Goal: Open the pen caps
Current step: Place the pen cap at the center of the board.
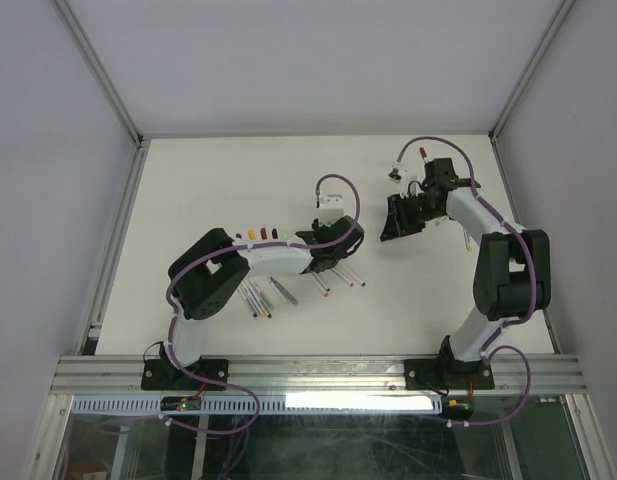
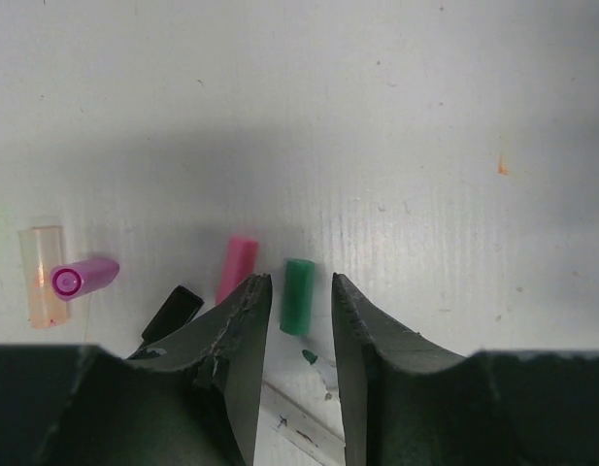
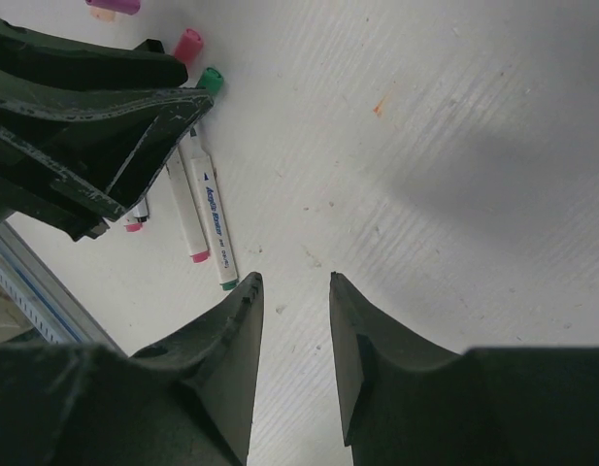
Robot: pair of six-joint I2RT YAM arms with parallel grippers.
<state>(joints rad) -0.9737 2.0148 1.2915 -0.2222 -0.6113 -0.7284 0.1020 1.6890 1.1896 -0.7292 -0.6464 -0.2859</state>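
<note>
The left hand (image 2: 300, 281) was right at the green cap (image 2: 298, 296), one finger on each side of it. A sliver of desk (image 2: 396, 126) showed on both sides though, so the hand was loose around the cap, not pinching it. The cap just lay flat on the desk.

In the left wrist view, a pink cap (image 2: 237, 269) lay just to the left of the green cap, with a black cap (image 2: 173, 313) a bit further out that way. Well past those, a purple cap (image 2: 83, 279) overlapped a see-through orange cap (image 2: 43, 275).

The green pen (image 3: 212, 214) lay right in front of the green cap, its bare tip pointing at it.

The right hand (image 3: 294, 283) hung well away from the green cap, fingers apart and gripping nothing.
</note>
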